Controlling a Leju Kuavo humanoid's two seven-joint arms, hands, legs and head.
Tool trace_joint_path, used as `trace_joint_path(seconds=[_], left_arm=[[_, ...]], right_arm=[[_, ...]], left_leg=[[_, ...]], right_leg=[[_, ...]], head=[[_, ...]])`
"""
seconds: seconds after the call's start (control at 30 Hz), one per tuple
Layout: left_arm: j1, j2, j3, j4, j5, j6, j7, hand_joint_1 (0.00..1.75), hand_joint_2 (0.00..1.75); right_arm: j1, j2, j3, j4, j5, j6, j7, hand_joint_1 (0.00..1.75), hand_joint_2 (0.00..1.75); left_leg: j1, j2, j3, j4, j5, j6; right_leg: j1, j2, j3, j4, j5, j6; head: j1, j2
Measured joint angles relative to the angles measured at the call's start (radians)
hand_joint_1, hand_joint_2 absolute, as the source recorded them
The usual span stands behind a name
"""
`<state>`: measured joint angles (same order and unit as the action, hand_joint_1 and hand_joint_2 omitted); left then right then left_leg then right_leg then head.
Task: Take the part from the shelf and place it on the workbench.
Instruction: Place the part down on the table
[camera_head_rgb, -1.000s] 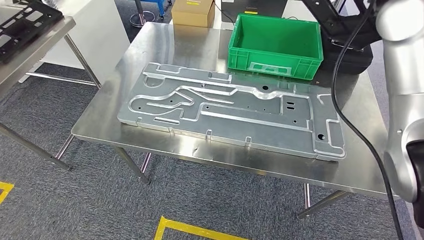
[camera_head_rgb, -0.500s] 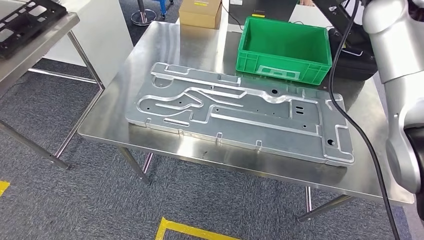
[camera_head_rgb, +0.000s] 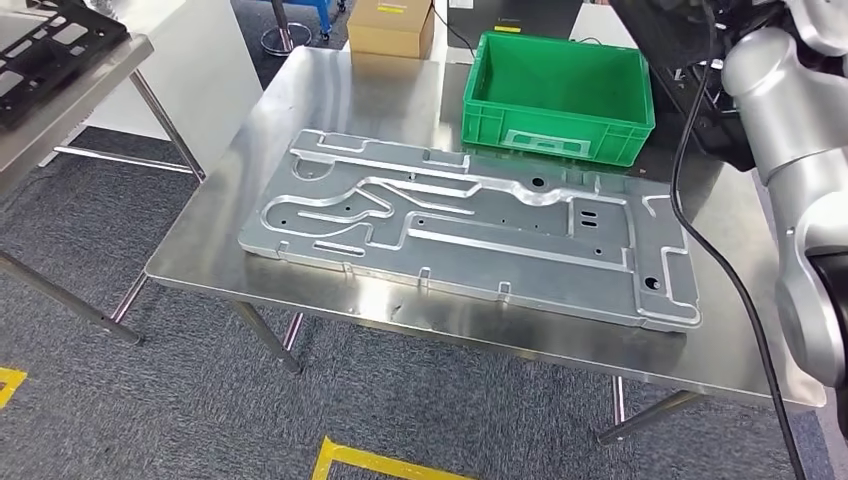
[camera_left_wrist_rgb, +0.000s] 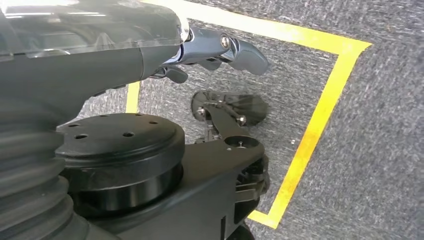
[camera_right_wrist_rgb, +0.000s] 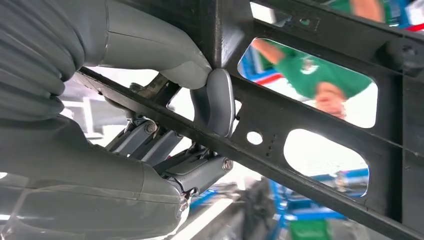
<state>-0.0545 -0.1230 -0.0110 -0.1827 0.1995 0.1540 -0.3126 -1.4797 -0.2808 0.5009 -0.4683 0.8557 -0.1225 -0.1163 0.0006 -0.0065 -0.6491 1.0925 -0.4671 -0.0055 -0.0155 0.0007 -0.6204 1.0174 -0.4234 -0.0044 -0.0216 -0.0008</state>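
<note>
Part (camera_right_wrist_rgb: 310, 125), a black frame with cut-outs, was clamped in your right hand (camera_right_wrist_rgb: 200, 135), thumb on one side of a bar, fingers (camera_right_wrist_rgb: 150, 137) on the other, raised above the counter's (camera_head_rgb: 330, 90) far right corner. Over the last second the view swung left, right, then back; judged a sway of your body, so the placing remained undone. Left hand (camera_left_wrist_rgb: 220, 50) hung over the floor, fingers apart, holding nothing. A metal plate (camera_head_rgb: 470, 225) covered the middle; the green bin (camera_head_rgb: 555, 90) stood behind it. Free surface looked scarce.

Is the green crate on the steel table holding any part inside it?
No. In the head view the green crate at the back of the steel table shows only its bare green floor.
</note>
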Motion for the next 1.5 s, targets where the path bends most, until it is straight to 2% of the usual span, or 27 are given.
trace_joint_path(seconds=[0.07,0.1,0.13,0.17,0.27,0.33,0.4,0.47,0.5,0.57,0.6,0.63,0.67,0.7,0.73,0.8,0.83,0.97,1.0,1.1,1.13,1.17,1.2,1.27,1.33,1.43,1.5], left_arm=[[0.0,0.0,0.001,0.0,-0.001,0.001,-0.005,0.0,1.75],[0.001,0.0,0.001,0.0,-0.002,0.001,-0.008,0.0,1.75],[0.001,0.0,0.001,0.0,-0.003,0.001,-0.01,0.0,1.75],[0.001,0.0,0.001,0.0,-0.005,0.001,-0.012,0.0,1.75],[-0.001,0.001,0.001,0.0,-0.012,0.0,-0.015,0.0,1.75],[-0.004,0.001,0.001,0.0,-0.016,-0.001,-0.015,0.0,1.75],[-0.006,0.001,0.001,0.0,-0.018,-0.003,-0.015,0.0,1.75],[-0.008,0.001,0.001,0.0,-0.019,-0.004,-0.016,0.0,1.75],[-0.01,0.001,0.001,0.0,-0.02,-0.005,-0.016,0.0,1.75],[-0.012,0.001,0.001,0.0,-0.021,-0.006,-0.018,0.0,1.75],[-0.012,0.001,0.001,0.0,-0.021,-0.006,-0.018,0.0,1.75],[-0.012,0.001,0.001,0.0,-0.022,-0.008,-0.019,0.0,1.75],[-0.012,0.0,0.001,0.0,-0.024,-0.01,-0.019,0.0,1.75],[-0.012,0.0,0.001,0.0,-0.027,-0.011,-0.019,0.0,1.75],[-0.012,0.0,0.0,0.0,-0.03,-0.013,-0.018,0.0,1.75],[-0.014,0.001,0.0,0.0,-0.037,-0.015,-0.015,0.0,1.75],[-0.016,0.001,0.0,0.0,-0.039,-0.015,-0.013,0.0,1.75],[-0.019,0.001,-0.001,0.0,-0.046,-0.017,-0.008,0.0,1.75],[-0.019,0.001,-0.002,0.0,-0.048,-0.017,-0.007,0.0,1.75],[-0.017,0.001,-0.002,0.0,-0.052,-0.017,-0.004,0.0,1.75],[-0.016,0.001,-0.002,0.0,-0.053,-0.017,-0.003,0.0,1.75],[-0.015,0.001,-0.003,0.0,-0.053,-0.017,-0.001,0.0,1.75],[-0.015,0.001,-0.003,0.0,-0.054,-0.017,0.0,0.0,1.75],[-0.016,0.001,-0.005,0.0,-0.055,-0.017,0.003,0.0,1.75],[-0.018,0.001,-0.007,0.0,-0.058,-0.017,0.004,0.0,1.75],[-0.019,0.0,-0.01,0.0,-0.062,-0.017,0.005,0.0,1.75],[-0.022,-0.002,-0.013,0.0,-0.064,-0.018,0.006,0.0,1.75]], right_arm=[[0.016,-0.002,-0.001,0.04,0.007,-0.017,0.015,1.75,1.75],[0.032,-0.003,-0.002,0.059,0.01,-0.023,0.024,1.75,1.75],[0.051,-0.005,-0.003,0.076,0.013,-0.027,0.034,1.75,1.75],[0.072,-0.007,-0.004,0.091,0.014,-0.031,0.044,1.75,1.75],[0.129,-0.013,-0.008,0.124,0.016,-0.052,0.067,1.75,1.75],[0.169,-0.016,-0.012,0.143,0.02,-0.067,0.078,1.75,1.75],[0.218,-0.018,-0.014,0.158,0.024,-0.079,0.086,1.75,1.75],[0.263,-0.018,-0.015,0.168,0.026,-0.088,0.089,1.75,1.75],[0.279,-0.017,-0.016,0.172,0.028,-0.089,0.09,1.75,1.75],[0.302,-0.018,-0.016,0.181,0.035,-0.089,0.091,1.75,1.75],[0.314,-0.018,-0.017,0.184,0.042,-0.088,0.092,1.75,1.75],[0.327,-0.018,-0.017,0.187,0.053,-0.088,0.092,1.75,1.75],[0.337,-0.016,-0.017,0.189,0.067,-0.088,0.093,1.75,1.75],[0.346,-0.014,-0.016,0.191,0.083,-0.088,0.093,1.75,1.75],[0.35,-0.011,-0.016,0.192,0.099,-0.086,0.094,1.75,1.75],[0.347,0.0,-0.016,0.192,0.127,-0.077,0.103,1.75,1.75],[0.344,0.008,-0.016,0.192,0.14,-0.07,0.108,1.75,1.75],[0.324,0.037,-0.014,0.192,0.177,-0.04,0.128,1.75,1.75],[0.319,0.043,-0.013,0.192,0.183,-0.036,0.131,1.75,1.75],[0.315,0.057,-0.01,0.193,0.193,-0.031,0.134,1.75,1.75],[0.315,0.061,-0.009,0.193,0.197,-0.029,0.137,1.75,1.75],[0.315,0.064,-0.007,0.193,0.202,-0.026,0.142,1.75,1.75],[0.314,0.067,-0.005,0.194,0.207,-0.022,0.145,1.75,1.75],[0.311,0.073,-0.002,0.194,0.219,-0.014,0.149,1.75,1.75],[0.307,0.077,0.004,0.195,0.229,-0.008,0.148,1.75,1.75],[0.305,0.083,0.012,0.197,0.235,-0.006,0.144,1.75,1.75],[0.304,0.087,0.014,0.198,0.236,-0.007,0.136,1.75,1.75]], left_leg=[[0.003,0.001,-0.059,0.131,-0.06,-0.005],[0.004,0.001,-0.086,0.187,-0.077,-0.006],[0.004,0.001,-0.1,0.213,-0.076,-0.006],[0.004,0.001,-0.095,0.196,-0.056,-0.004],[0.002,0.001,-0.009,0.001,0.037,0.01],[-0.001,0.0,0.024,-0.065,0.05,0.017],[-0.001,-0.001,0.031,-0.073,0.05,0.023],[0.002,0.001,0.039,-0.087,0.056,0.033],[0.003,0.001,0.042,-0.093,0.059,0.038],[0.003,0.002,0.043,-0.096,0.061,0.042],[0.003,0.001,0.043,-0.096,0.061,0.043],[0.004,0.0,0.044,-0.095,0.06,0.043],[0.004,-0.001,0.045,-0.094,0.058,0.042],[0.005,-0.002,0.045,-0.091,0.056,0.039],[0.006,-0.002,0.045,-0.086,0.053,0.035],[0.003,-0.002,0.041,-0.075,0.044,0.023],[0.001,-0.001,0.04,-0.071,0.041,0.017],[0.004,0.0,0.036,-0.051,0.023,-0.004],[0.006,0.0,0.021,-0.018,0.0,-0.009],[0.008,0.001,-0.067,0.177,-0.095,-0.017],[0.008,0.001,-0.087,0.221,-0.107,-0.017],[0.008,0.001,-0.087,0.224,-0.097,-0.015],[0.008,0.001,-0.069,0.189,-0.072,-0.012],[0.005,0.001,0.002,0.047,-0.008,0.002],[-0.001,0.002,0.049,-0.051,0.022,0.012],[-0.002,0.004,0.056,-0.074,0.03,0.023],[0.002,0.005,0.059,-0.086,0.04,0.034]], right_leg=[[0.0,0.0,0.002,0.0,-0.001,-0.006],[0.001,0.001,0.003,0.0,-0.002,-0.006],[0.001,0.002,0.005,0.001,-0.003,-0.007],[0.001,0.003,0.007,0.001,-0.005,-0.006],[0.003,0.007,0.01,0.005,-0.011,0.0],[0.005,0.008,0.011,0.004,-0.013,0.008],[0.006,0.008,0.014,0.0,-0.012,0.018],[0.003,0.007,0.007,0.018,-0.028,0.028],[0.002,0.006,-0.009,0.054,-0.05,0.032],[0.0,0.005,-0.07,0.18,-0.112,0.039],[-0.001,0.005,-0.102,0.242,-0.132,0.042],[-0.003,0.004,-0.121,0.275,-0.135,0.045],[-0.006,0.004,-0.122,0.269,-0.118,0.046],[-0.009,0.003,-0.103,0.224,-0.086,0.047],[-0.013,0.001,-0.071,0.154,-0.049,0.049],[-0.012,0.002,-0.018,0.043,-0.007,0.044],[-0.01,0.004,-0.008,0.02,-0.004,0.04],[-0.007,0.006,-0.004,0.015,-0.005,0.01],[-0.008,0.004,-0.003,0.013,-0.004,0.003],[-0.004,0.0,-0.005,0.013,-0.003,-0.006],[-0.002,0.0,-0.005,0.013,-0.003,-0.007],[-0.001,0.0,-0.004,0.014,-0.003,-0.007],[0.001,0.001,-0.003,0.014,-0.003,-0.007],[0.004,0.003,0.0,0.014,-0.004,-0.006],[0.007,0.003,-0.002,0.015,-0.003,0.0],[0.004,0.003,-0.004,0.012,0.0,0.017],[0.003,0.003,-0.019,0.044,-0.025,0.025]], head=[[0.0,0.0],[0.0,0.0],[0.0,0.0],[0.0,0.0],[0.0,0.0],[0.0,0.0],[0.0,0.0],[0.002,0.0],[0.003,0.0],[0.005,0.0],[0.005,0.0],[0.005,0.0],[0.005,0.0],[0.005,0.0],[0.005,0.0],[0.005,0.0],[0.004,0.0],[0.002,0.0],[0.001,0.0],[0.0,0.0],[0.0,0.0],[0.0,0.0],[0.0,0.0],[0.0,0.0],[0.001,0.0],[0.001,0.0],[0.002,0.0]])
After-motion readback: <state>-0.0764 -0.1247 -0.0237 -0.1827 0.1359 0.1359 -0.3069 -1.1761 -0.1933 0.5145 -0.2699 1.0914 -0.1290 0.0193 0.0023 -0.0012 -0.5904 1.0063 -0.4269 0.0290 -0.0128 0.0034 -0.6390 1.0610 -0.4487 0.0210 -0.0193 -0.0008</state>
